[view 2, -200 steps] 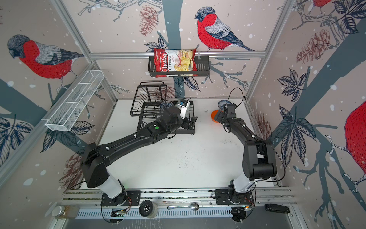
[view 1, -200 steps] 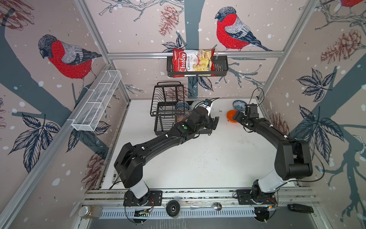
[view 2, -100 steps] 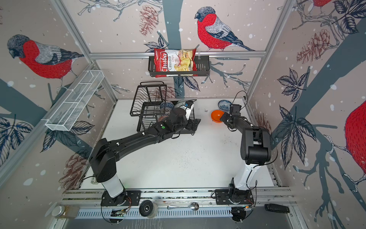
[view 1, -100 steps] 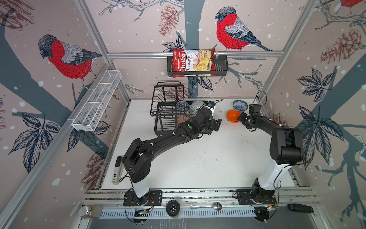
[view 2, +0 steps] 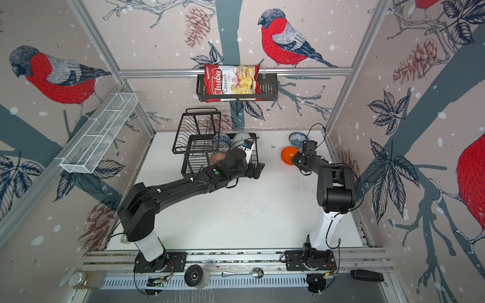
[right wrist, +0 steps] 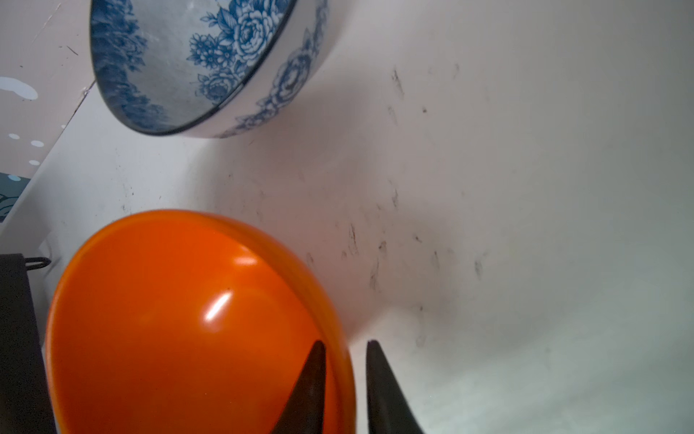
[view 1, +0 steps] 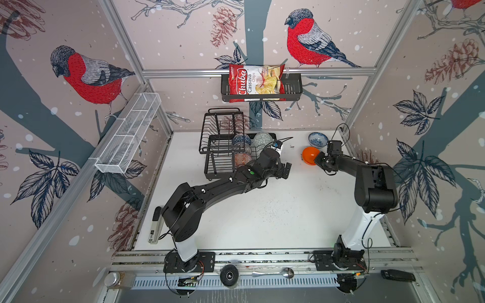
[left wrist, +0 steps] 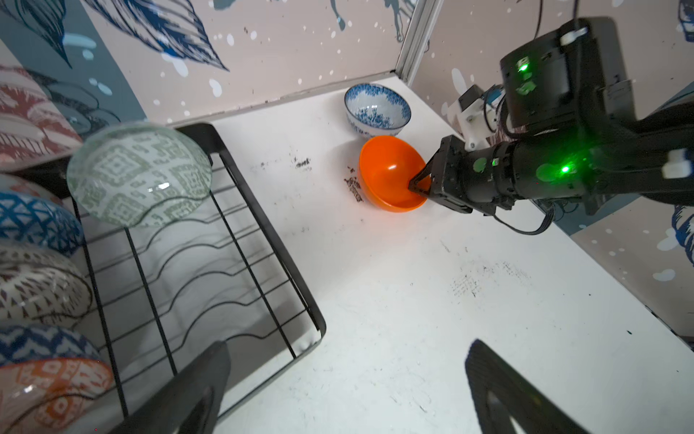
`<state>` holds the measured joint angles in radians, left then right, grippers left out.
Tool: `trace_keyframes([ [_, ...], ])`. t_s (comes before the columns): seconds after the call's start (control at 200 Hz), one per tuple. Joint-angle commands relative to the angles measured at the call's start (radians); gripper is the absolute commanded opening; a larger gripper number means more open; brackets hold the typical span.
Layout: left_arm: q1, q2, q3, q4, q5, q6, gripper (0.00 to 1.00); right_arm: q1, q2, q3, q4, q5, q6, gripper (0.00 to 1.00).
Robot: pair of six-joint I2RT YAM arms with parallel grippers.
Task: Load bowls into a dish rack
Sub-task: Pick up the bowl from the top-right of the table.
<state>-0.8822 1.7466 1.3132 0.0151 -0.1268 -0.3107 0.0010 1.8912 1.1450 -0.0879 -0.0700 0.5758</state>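
My right hand [right wrist: 344, 349] pinches the orange bowl [right wrist: 169, 319] by its rim, far right on the worktop [view 1: 262, 210]; my left hand [left wrist: 349, 347] hangs spread just beside the dish rack [left wrist: 318, 323].

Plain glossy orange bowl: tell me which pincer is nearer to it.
Right. The right pincer straddles the rim of the plain glossy orange bowl, one finger inside, one outside. The left pincer hangs open by the black wire dish rack, apart from the bowl.
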Motion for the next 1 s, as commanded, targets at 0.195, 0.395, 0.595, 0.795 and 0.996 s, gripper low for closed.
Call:
trace_keyframes([
  [0.195, -0.004, -0.025, 0.018, -0.007, 0.035, -0.144, 0.98, 0.120, -0.203, -0.150, 0.070, 0.049, -0.017, 0.07],
  [0.395, -0.012, -0.038, -0.013, -0.008, 0.032, -0.231, 0.98, 0.205, -0.354, -0.274, 0.170, 0.093, -0.037, 0.01],
  [0.595, -0.014, -0.082, -0.079, -0.014, -0.001, -0.288, 0.98, 0.248, -0.473, -0.346, 0.241, 0.104, -0.040, 0.00],
  [0.795, -0.016, -0.058, -0.066, 0.006, 0.010, -0.318, 0.98, 0.301, -0.509, -0.373, 0.302, 0.099, -0.067, 0.00],
  [0.996, -0.013, -0.026, -0.014, 0.003, -0.062, -0.321, 0.96, 0.332, -0.533, -0.375, 0.320, 0.072, -0.086, 0.00],
])
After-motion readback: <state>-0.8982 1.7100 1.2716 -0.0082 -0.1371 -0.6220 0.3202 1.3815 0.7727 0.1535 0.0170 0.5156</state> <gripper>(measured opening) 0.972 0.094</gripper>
